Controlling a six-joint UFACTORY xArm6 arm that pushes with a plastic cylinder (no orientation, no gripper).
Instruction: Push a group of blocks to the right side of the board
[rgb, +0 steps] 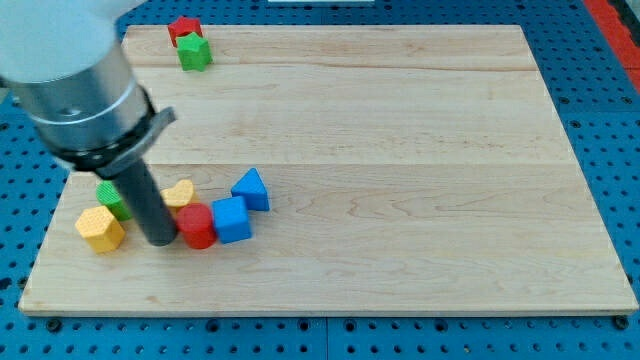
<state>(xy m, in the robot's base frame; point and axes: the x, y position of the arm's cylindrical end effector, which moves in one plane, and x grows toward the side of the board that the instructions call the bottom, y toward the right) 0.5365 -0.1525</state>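
Observation:
My tip (160, 240) rests on the wooden board (400, 150) at the view's lower left, inside a cluster of blocks. A red cylinder (198, 226) touches it on its right. A blue cube (232, 220) sits right of the red cylinder, and a blue triangular block (252, 189) lies just above that. A yellow block (180, 192) shows above the tip, partly hidden by the rod. A green block (112, 199) is left of the rod, partly hidden. A yellow hexagonal block (100, 229) lies at the far left.
A red block (185, 27) and a green block (194, 51) sit together at the board's top left edge. The arm's grey housing (70, 80) covers the upper left. Blue pegboard (610, 60) surrounds the board.

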